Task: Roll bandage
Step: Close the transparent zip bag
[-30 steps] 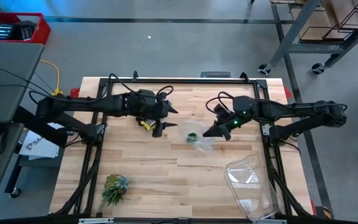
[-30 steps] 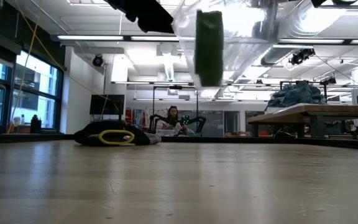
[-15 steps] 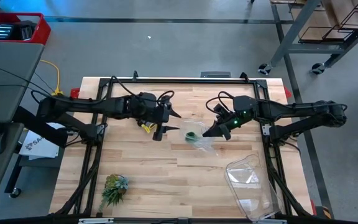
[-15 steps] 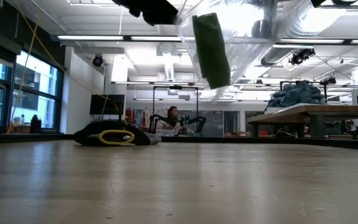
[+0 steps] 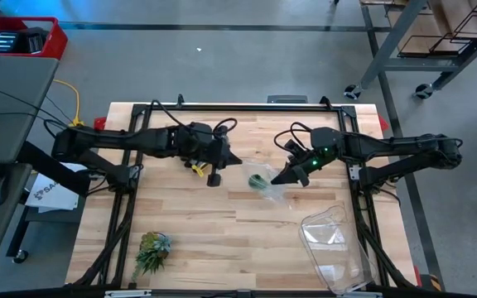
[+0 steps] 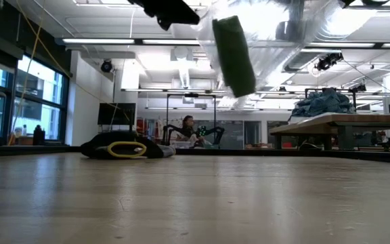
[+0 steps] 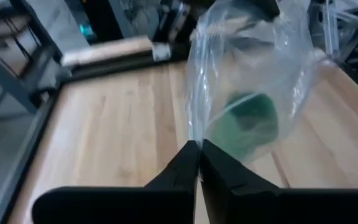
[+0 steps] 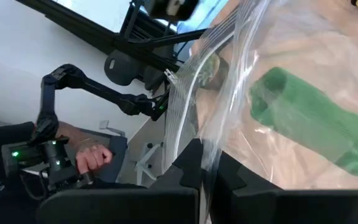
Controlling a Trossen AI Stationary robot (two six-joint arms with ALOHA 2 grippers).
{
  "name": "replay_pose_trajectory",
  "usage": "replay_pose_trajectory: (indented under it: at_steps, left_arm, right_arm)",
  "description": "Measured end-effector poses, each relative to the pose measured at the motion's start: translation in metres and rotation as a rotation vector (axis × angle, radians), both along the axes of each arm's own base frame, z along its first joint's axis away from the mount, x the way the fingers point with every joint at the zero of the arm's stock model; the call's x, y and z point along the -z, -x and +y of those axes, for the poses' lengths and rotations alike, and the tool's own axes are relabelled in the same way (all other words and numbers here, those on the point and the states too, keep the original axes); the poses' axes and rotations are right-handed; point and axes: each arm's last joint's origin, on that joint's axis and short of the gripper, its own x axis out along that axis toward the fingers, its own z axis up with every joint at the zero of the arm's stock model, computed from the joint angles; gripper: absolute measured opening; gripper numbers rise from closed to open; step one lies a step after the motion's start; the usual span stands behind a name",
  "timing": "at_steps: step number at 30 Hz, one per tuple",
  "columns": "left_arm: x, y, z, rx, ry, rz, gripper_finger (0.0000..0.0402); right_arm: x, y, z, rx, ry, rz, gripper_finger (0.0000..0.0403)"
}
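**Green bandage hangs in a clear bag held between both claws**

Right gripper (image 8: 205,163): fingers pressed together on the edge of a clear plastic bag (image 8: 241,81), which hangs off the table. The bandage (image 8: 309,127), a green roll, lies inside the bag just beyond those fingertips; in the low view it (image 6: 233,54) hangs tilted, high above the tabletop (image 6: 195,196).

Left gripper (image 7: 197,163): fingers closed tight, tips meeting at the bag's near edge; whether film is pinched between them cannot be told. Bandage (image 7: 247,121) just ahead of its tips, inside the bag (image 7: 253,56).

High view: left gripper (image 5: 222,157) and right gripper (image 5: 284,175) near each other over mid-table, bag (image 5: 265,187) between them.
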Motion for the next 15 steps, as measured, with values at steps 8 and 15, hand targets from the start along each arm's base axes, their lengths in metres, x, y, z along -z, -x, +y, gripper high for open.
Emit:
replay_pose_trajectory:
  at_steps: [8, 15]
  left_arm:
    - [-0.016, 0.022, -0.004, 0.032, 0.095, 0.182, 0.0001]
    - [-0.031, 0.051, -0.007, 0.038, 0.184, 0.203, 0.0000]
  right_arm:
    - [0.000, -0.001, -0.005, 0.069, -0.062, 0.031, 0.0002]
    - [-0.002, -0.002, -0.021, 0.180, 0.047, -0.033, 0.0079]
